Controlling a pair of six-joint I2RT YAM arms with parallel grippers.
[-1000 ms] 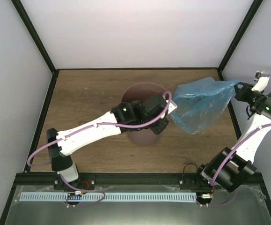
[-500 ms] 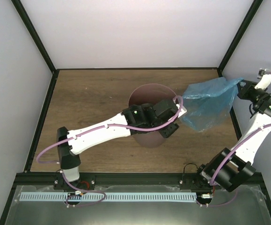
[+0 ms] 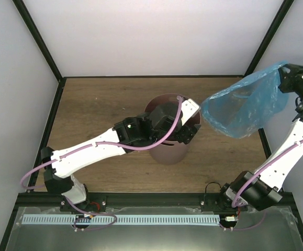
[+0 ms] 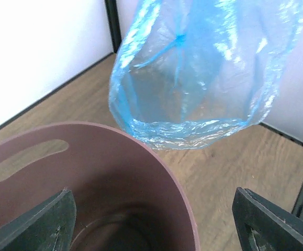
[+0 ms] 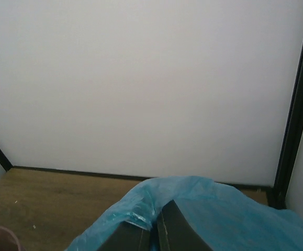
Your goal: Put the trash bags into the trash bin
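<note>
Higher now, trash bag (image 3: 243, 107) beneath clamped right tool (image 5: 152, 226), beside trash bin (image 3: 167, 151); left tool (image 4: 151, 198) agape.

The left arm (image 3: 91, 151) reaches from its base at the lower left of the top view toward mid-frame, forearm slanting up and right. Its wrist is bent so the left hand (image 3: 187, 125) points right. In its wrist view the two fingers (image 4: 52, 222) stand wide apart at the bottom corners. The right arm (image 3: 290, 154) climbs the right edge from the lower right. The right hand (image 3: 290, 79) sits in the upper right corner, its tips pressed together on a fold of the trash bag (image 5: 219, 214).
</note>
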